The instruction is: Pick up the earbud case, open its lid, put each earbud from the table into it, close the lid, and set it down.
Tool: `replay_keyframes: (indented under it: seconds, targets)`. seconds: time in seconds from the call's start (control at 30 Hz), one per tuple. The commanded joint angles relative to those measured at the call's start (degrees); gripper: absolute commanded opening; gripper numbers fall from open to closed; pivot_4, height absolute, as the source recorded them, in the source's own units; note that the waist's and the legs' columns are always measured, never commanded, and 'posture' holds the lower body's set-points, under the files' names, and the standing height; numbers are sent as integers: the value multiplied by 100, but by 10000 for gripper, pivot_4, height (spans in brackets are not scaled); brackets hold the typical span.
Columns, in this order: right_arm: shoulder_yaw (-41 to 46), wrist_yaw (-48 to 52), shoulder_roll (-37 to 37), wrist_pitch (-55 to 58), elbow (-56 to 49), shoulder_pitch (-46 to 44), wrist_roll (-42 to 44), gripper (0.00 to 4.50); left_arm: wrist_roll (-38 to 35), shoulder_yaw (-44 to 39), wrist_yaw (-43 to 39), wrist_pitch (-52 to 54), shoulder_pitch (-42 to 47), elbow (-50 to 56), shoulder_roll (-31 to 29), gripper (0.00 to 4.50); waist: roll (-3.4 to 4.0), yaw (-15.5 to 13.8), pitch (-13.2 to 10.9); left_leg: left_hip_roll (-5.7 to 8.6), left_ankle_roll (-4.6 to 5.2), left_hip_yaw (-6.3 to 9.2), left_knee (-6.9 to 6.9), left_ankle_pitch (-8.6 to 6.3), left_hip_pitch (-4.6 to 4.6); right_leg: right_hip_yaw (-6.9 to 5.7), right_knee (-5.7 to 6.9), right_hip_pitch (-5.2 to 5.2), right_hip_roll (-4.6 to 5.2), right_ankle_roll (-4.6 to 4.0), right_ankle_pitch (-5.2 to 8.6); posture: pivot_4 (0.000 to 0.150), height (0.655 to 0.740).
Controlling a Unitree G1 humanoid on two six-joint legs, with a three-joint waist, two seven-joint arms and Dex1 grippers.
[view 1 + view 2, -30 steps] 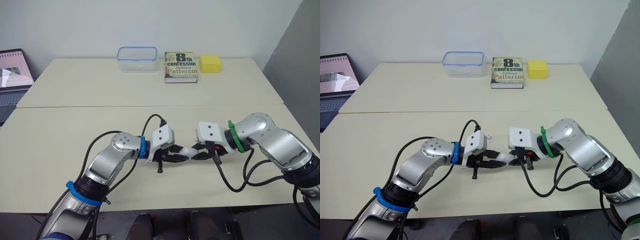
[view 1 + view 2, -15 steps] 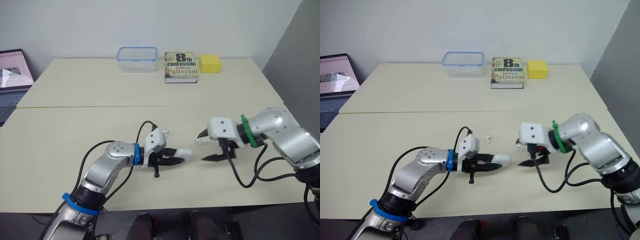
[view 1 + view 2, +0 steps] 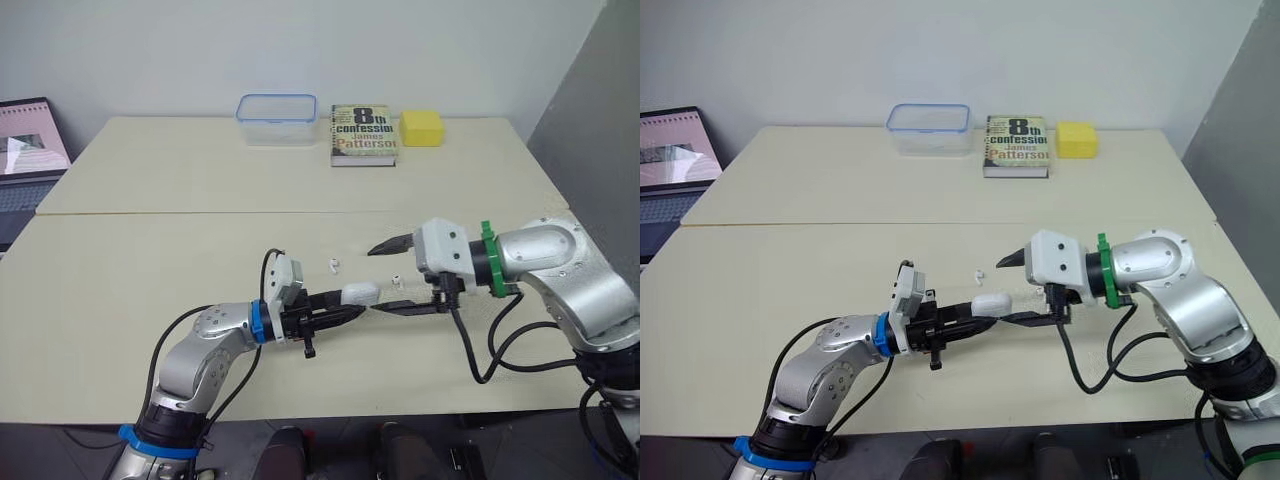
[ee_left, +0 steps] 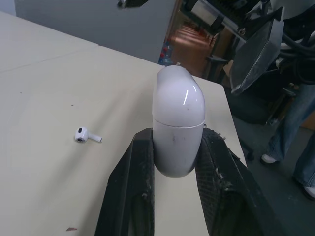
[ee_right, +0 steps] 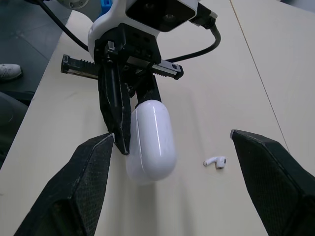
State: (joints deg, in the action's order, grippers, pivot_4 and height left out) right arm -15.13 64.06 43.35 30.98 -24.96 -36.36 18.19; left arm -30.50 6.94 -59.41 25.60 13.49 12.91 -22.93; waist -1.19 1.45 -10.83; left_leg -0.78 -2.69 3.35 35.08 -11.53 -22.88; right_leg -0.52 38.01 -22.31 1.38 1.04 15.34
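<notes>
My left gripper (image 3: 338, 305) is shut on the lower end of the white earbud case (image 3: 358, 294), holding it well above the table with its lid closed and its rounded end towards the right arm. The right gripper (image 3: 380, 279) stands wide open just to the right of the case, one finger (image 5: 88, 182) on either side of the case's free end without touching it. One white earbud (image 3: 331, 265) lies on the table just behind the case. A second small white earbud (image 3: 397, 280) lies between the right gripper's fingers. The left wrist view shows the case (image 4: 178, 123) and an earbud (image 4: 86, 134).
At the far edge of the back table stand a clear plastic container (image 3: 276, 118), a book (image 3: 364, 133) and a yellow block (image 3: 422, 127). A laptop (image 3: 25, 150) sits at the far left. A seam (image 3: 150, 213) runs between the two tables.
The right gripper has let go of the case, opened wide, drawn back to the right and come in again around the case's end. The left arm has kept the case.
</notes>
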Motion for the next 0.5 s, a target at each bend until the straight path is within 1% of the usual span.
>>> replay_keyframes:
  seconds: [0.03, 0.2, 0.5]
  targets:
    - [-18, -178, -100, 42, -19, -83, -113, 39621, -61, 49, -38, -128, -50, 259, -17, 7654, 0, 1, 0, 0, 0, 0, 0, 0, 0, 0, 0, 0, 0, 0, 0, 1500, 7400]
    - [-67, -150, -108, -117, 241, -133, -316, 39621, -21, 89, -89, -204, -84, 317, -85, 7654, 0, 2, 0, 0, 0, -1, 0, 0, 0, 0, -1, 0, 0, 0, 0, 1500, 7400]
    - [37, -180, -201, -221, 663, -465, -357, 39621, -2, 135, -136, -340, -95, 271, -164, 7654, 0, 3, 0, 0, 0, -1, 0, 0, 0, 0, -1, 0, 0, 0, 0, 1500, 7400]
